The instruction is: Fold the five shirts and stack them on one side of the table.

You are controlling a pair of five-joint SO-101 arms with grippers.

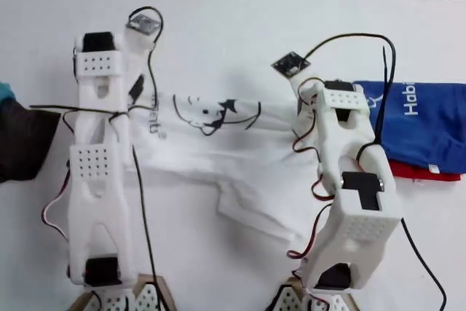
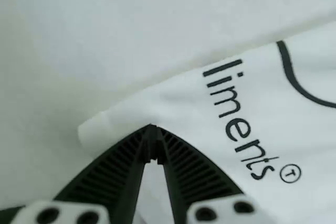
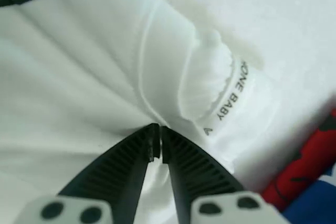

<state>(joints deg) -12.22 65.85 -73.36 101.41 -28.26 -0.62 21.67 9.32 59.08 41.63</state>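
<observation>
The white printed cotton shirt [image 1: 218, 143] is lying crumpled on the white table [image 1: 233, 27] between both arms. The left gripper [image 2: 152, 145] is pinching its edge, closed tight. The right gripper [image 3: 156, 142] is clamping fabric beside the collar, near a folded blue shirt [image 1: 422, 125].

From my console, the white cloth shirt with black print [image 1: 218, 143] looks soft, matt and finely knitted, creased in places, lying on a smooth matt white bench [image 1: 233, 20]. My left claw [image 2: 153, 142] and right claw [image 3: 156, 142] are dull black ribbed plastic, carried on perforated white plastic arms [image 1: 95, 180]. The blue cloth shirt [image 1: 426, 125] and red cloth shirt [image 1: 429, 172] look equally matt.
</observation>
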